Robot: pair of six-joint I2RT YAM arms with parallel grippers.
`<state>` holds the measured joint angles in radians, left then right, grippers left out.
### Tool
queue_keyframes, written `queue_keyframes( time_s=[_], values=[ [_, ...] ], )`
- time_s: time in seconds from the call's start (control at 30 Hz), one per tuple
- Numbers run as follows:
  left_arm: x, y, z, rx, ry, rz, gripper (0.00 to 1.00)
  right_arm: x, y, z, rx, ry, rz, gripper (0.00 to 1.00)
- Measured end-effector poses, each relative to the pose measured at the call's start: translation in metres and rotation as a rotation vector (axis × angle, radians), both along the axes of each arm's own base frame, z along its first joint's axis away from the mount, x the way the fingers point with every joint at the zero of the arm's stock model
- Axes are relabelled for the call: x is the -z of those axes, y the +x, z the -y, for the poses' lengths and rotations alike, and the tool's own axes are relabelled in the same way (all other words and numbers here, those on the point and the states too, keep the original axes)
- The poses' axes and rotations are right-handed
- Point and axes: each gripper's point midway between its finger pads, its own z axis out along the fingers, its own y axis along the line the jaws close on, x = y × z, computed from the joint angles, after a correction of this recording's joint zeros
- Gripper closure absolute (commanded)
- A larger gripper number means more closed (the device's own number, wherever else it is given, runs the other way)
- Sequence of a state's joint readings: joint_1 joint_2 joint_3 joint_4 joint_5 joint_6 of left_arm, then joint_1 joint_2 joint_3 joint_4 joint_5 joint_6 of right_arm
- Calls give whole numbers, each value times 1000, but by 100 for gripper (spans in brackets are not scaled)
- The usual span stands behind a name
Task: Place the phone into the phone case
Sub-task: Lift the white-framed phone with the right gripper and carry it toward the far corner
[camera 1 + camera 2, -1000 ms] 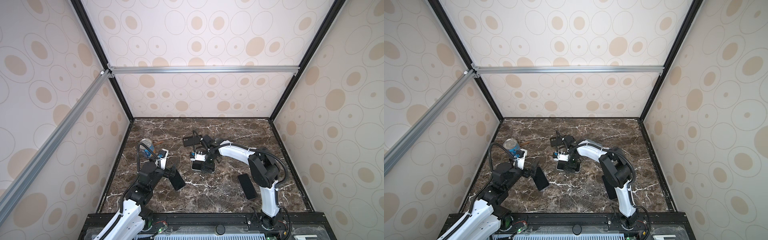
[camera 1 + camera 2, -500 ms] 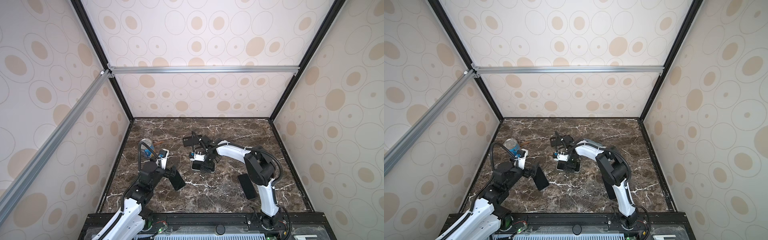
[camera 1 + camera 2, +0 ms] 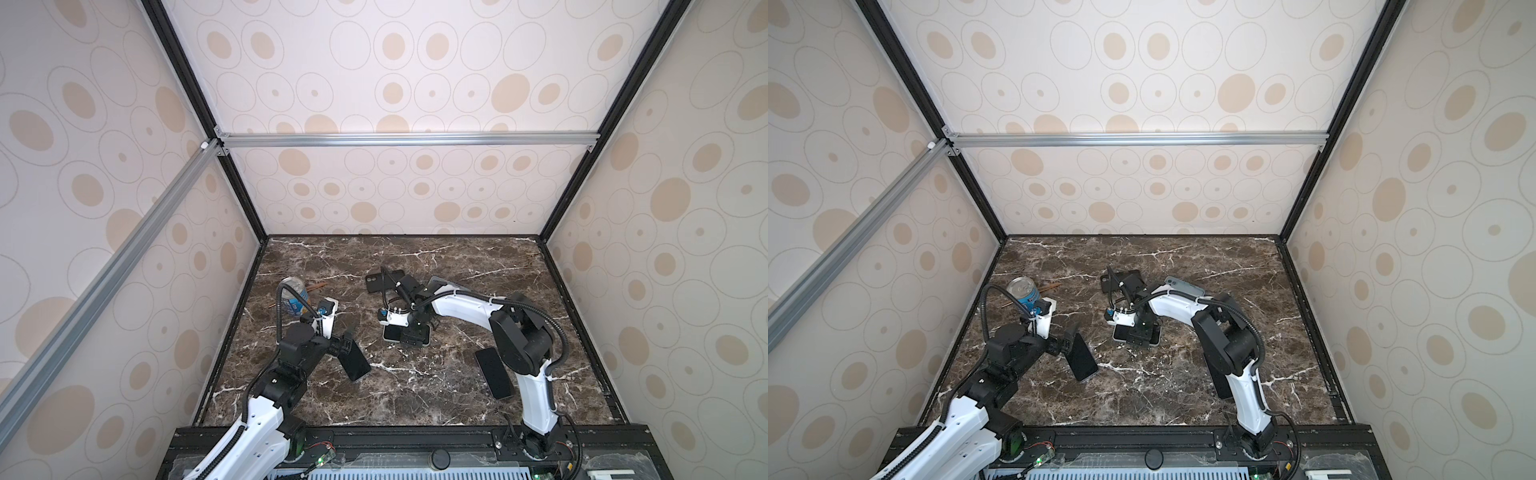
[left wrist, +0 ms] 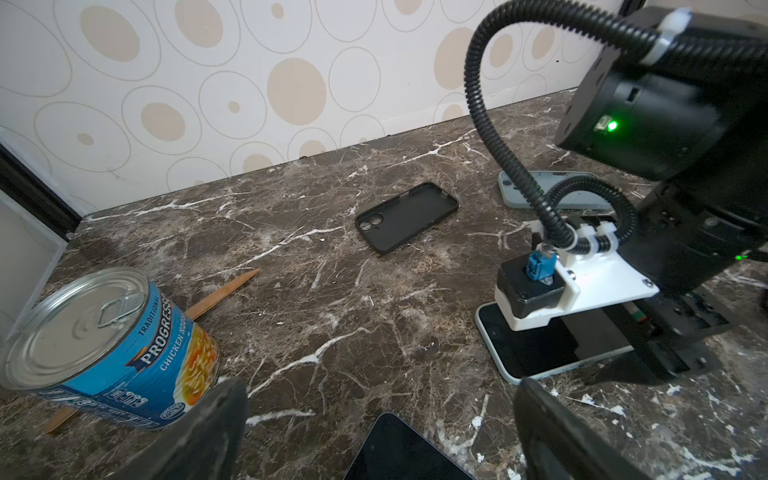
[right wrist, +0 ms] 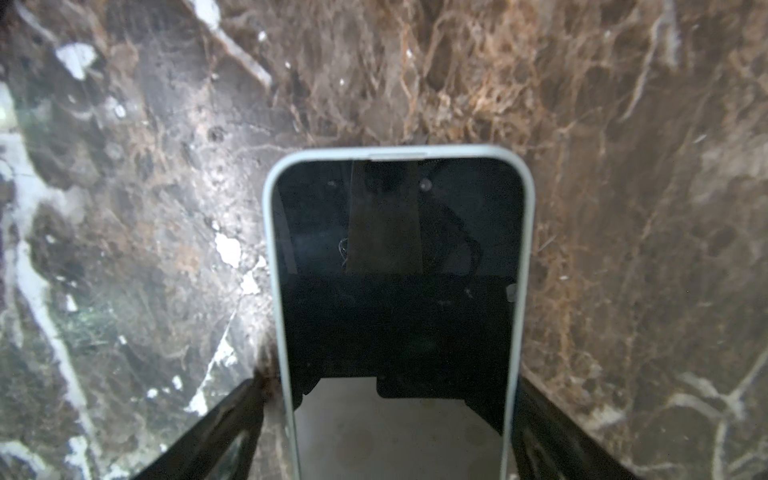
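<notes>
Booth with dotted walls [image 3: 374, 83], dark marble desk [image 3: 415, 395]. Phone [image 5: 395, 257], white-rimmed, lies flat and screen up near mid-desk. Right gripper [image 5: 390, 382] is down over it, fingers [image 5: 232, 419] wide, one on each long edge. The wrist view doesn't settle whether they touch the rim, and the phone is not lifted. Case [image 4: 407, 216], black, lies flat farther back in both top views, apart from the phone with bare desk between them, camera cutout toward the left side. Left gripper [image 4: 380, 386] is raised at left-front with fingers [image 4: 208, 432] spread wide, holding nothing. A dark phone [image 3: 357, 363] lies on the desk below and between them. A grey phone [image 4: 552, 191] lies flat behind the right arm, partly hidden by it. A black phone [image 3: 492, 372] lies by the right arm's base, well apart from the rest. A soup can [image 4: 112, 345], upright with pull-tab lid on, stands at back-left near the wall. A wooden stick [image 4: 224, 293] lies beside it, running partly behind it.
</notes>
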<state>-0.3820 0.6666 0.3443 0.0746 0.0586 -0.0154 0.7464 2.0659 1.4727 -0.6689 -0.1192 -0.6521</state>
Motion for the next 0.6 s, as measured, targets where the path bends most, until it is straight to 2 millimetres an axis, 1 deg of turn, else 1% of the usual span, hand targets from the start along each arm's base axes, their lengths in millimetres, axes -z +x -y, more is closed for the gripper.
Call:
queue_keyframes(
  time_s=[0.2,0.3,0.43,0.47,0.6],
  values=[
    [1,0,1,6,-4,-5,1,1,-20,1,-16,-51,-22,6],
    [1,0,2,8,-6,-5,1,2,-30,0,-28,-75,-33,9],
    [1,-1,2,8,-8,-6,1,2,-33,0,-12,-87,-36,12],
    [1,-1,2,8,-8,-6,1,2,-33,1,-2,-90,-37,15],
    [-1,-1,2,8,-11,0,1,3,-33,3,44,-105,-33,21]
  ],
)
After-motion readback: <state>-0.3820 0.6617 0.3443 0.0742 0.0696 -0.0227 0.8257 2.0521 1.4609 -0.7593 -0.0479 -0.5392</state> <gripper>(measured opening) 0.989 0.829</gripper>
